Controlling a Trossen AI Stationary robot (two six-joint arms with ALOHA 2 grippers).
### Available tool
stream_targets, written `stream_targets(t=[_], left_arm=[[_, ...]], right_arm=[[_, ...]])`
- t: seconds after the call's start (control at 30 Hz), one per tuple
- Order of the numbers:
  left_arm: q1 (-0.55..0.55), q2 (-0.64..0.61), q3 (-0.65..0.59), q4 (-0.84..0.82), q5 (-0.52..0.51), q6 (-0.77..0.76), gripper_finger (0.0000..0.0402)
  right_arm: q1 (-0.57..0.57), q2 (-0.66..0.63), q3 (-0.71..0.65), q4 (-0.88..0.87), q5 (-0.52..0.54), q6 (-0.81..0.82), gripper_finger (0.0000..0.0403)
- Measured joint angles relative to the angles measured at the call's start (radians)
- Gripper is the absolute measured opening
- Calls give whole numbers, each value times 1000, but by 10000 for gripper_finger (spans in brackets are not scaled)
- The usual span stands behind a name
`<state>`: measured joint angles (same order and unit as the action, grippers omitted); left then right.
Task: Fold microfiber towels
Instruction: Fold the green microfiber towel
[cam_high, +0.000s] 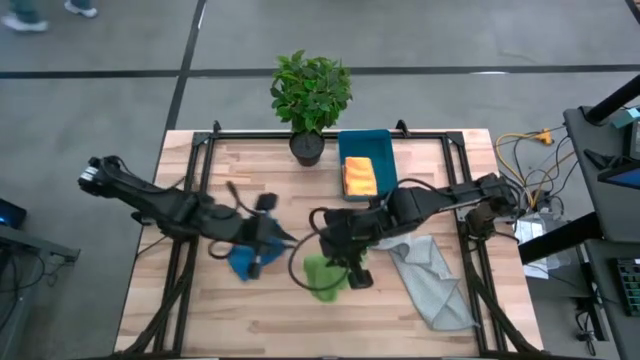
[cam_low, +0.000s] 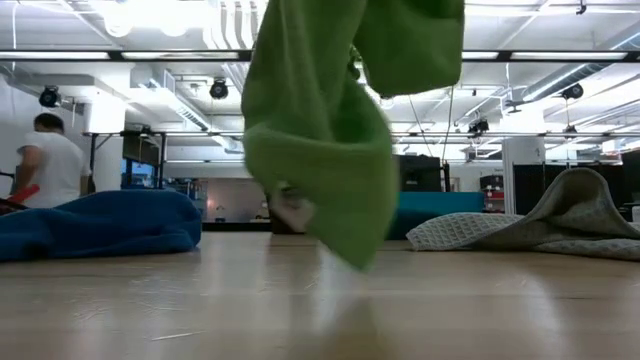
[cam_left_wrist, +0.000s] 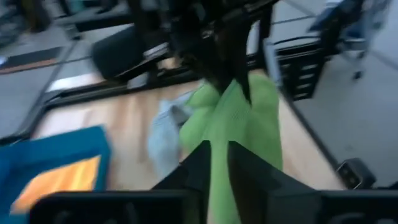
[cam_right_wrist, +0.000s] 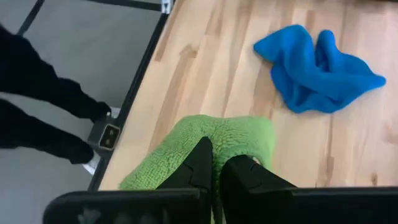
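Note:
The lime green towel (cam_low: 320, 150) hangs bunched in the air over the table's near middle, with my right gripper (cam_right_wrist: 217, 157) shut on it. My left gripper (cam_left_wrist: 219, 154) stands just left of it, its fingers a narrow gap apart, with green cloth (cam_left_wrist: 236, 124) showing through the gap. The blue towel (cam_high: 244, 262) lies crumpled on the table under the left arm. At the right, the pale grey towel (cam_high: 432, 275) lies in a heap. The orange towel (cam_high: 359, 177) lies in the teal bin (cam_high: 385, 145). My right gripper pinches a bunched upper part of the green towel (cam_right_wrist: 230, 134) between its two fingers, which slant down from the table's right. The cloth hangs slack below them in loose folds, and its lowest tip (cam_low: 362, 262) is clear of the table. My left gripper: I cannot tell whether its fingers touch the green towel.
A potted plant (cam_high: 309, 95) stands at the far edge, beside the bin. A black frame (cam_high: 190, 200) runs along the table's sides. A person (cam_low: 45, 160) stands in the room beyond the table. Bare wood (cam_high: 270, 320) lies along the near edge.

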<state>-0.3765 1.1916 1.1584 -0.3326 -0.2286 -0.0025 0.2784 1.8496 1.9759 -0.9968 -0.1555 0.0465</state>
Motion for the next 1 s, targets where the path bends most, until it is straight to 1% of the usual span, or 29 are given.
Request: stream_targets(t=[0.1,0.17,0.3,0.33,0.4,0.53,0.63,0.8,0.93,1.0], left_arm=[[42,81,0,101,116,11,89],[70,129,0,180,188,11,121],[122,199,10,263,246,11,178],[135,211,17,263,280,10,189],[165,242,34,269,396,-4,207],[205,333,51,334,684,-98,218],[219,401,64,370,826,-152,218],[236,451,106,379,976,-203,218],[249,450,106,378,1079,-242,218],[253,445,102,375,1123,-282,218]], right_arm=[[23,0,0,0,5,-32,8],[42,0,0,-8,33,-56,8],[84,0,0,-51,53,-109,8],[92,0,0,-62,55,-112,8],[107,0,0,-74,72,-105,8],[129,-1,0,-68,129,-108,8],[137,-2,0,-70,153,-101,8],[138,-3,0,-90,158,-68,8],[136,-3,-1,-126,159,-67,8],[135,-3,-2,-143,182,-63,8]])
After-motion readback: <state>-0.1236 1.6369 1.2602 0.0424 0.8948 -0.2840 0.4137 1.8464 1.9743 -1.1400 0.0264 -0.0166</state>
